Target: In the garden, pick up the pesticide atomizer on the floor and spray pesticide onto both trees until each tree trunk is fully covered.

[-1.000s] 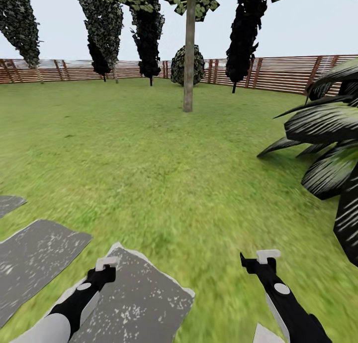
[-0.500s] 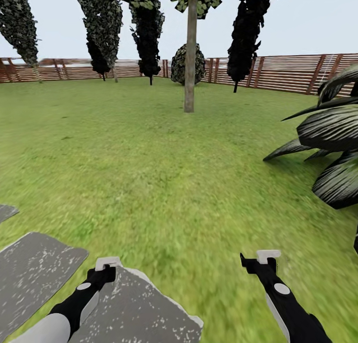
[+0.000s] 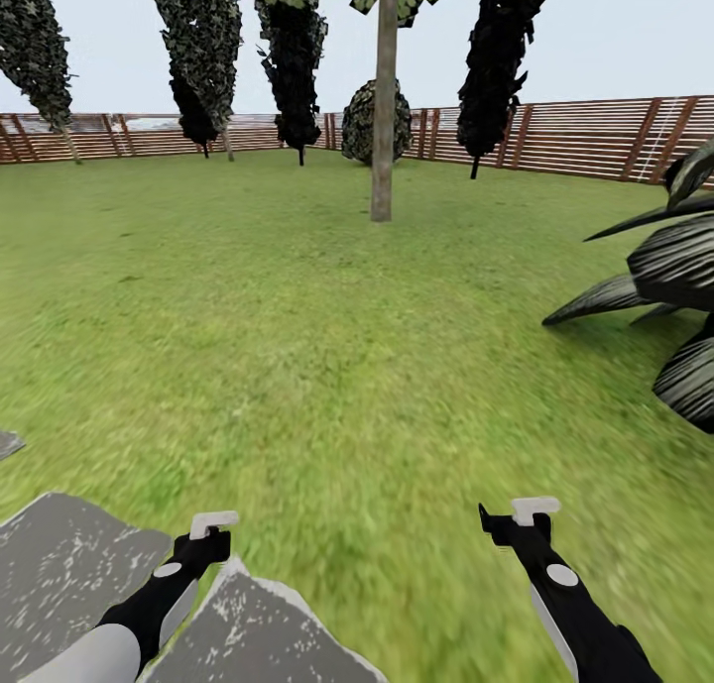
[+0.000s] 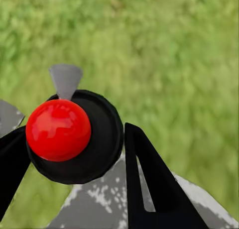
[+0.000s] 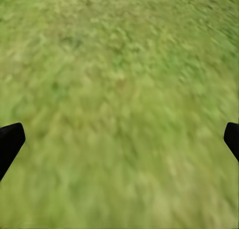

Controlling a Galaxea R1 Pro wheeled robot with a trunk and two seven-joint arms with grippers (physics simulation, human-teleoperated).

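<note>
Mottled green grass ringed by slatted brown fence. Black atomizer with red spot, gripped between left hand fingers, long axis toward the camera, above speckled grey stepping stone. Upright smooth grey-beige trunk far ahead. Right hand spread wide, empty.

A: What colours show? Mottled green grass, brown slatted fence upper right, pale grey-brown tree trunk.

B: Speckled grey stepping stones lower left; black pesticide atomizer with red spot.
</note>
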